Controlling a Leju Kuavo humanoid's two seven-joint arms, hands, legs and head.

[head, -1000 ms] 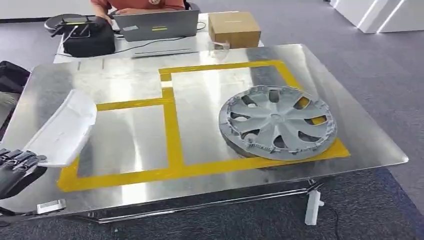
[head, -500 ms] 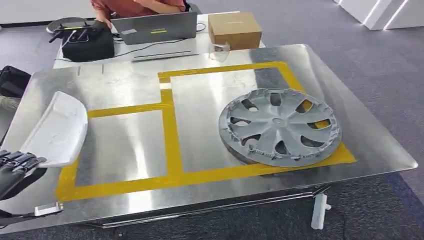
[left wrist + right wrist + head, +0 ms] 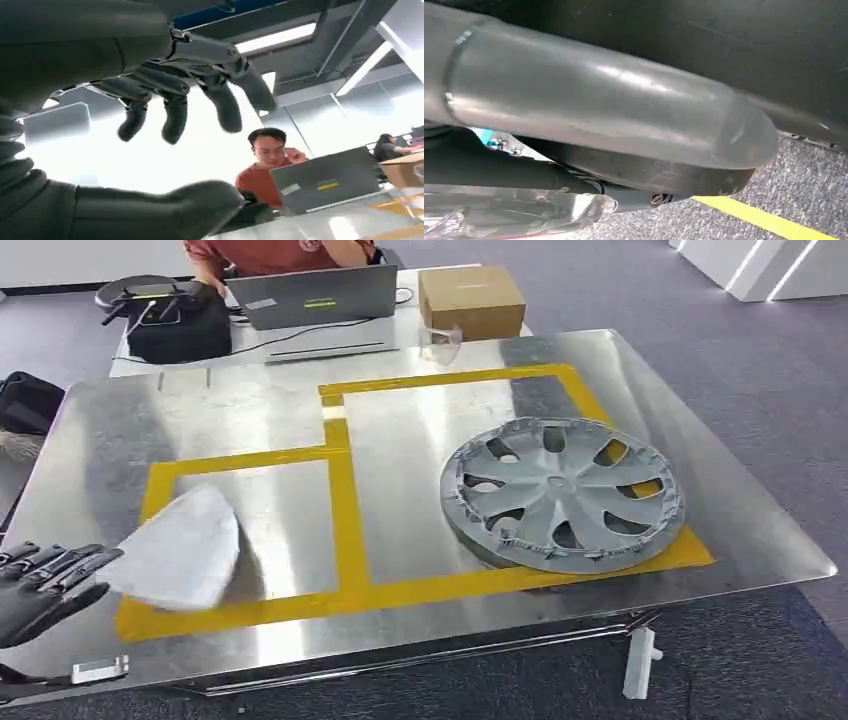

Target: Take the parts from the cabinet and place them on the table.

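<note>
Head view: left hand (image 3: pixel 45 580) beside white part (image 3: pixel 180 548)

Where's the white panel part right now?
In the head view, the white panel lies on the table's near left, over the yellow tape, beside the open left hand.

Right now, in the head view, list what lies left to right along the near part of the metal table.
left hand → white curved part → yellow tape line → grey wheel cover
</note>
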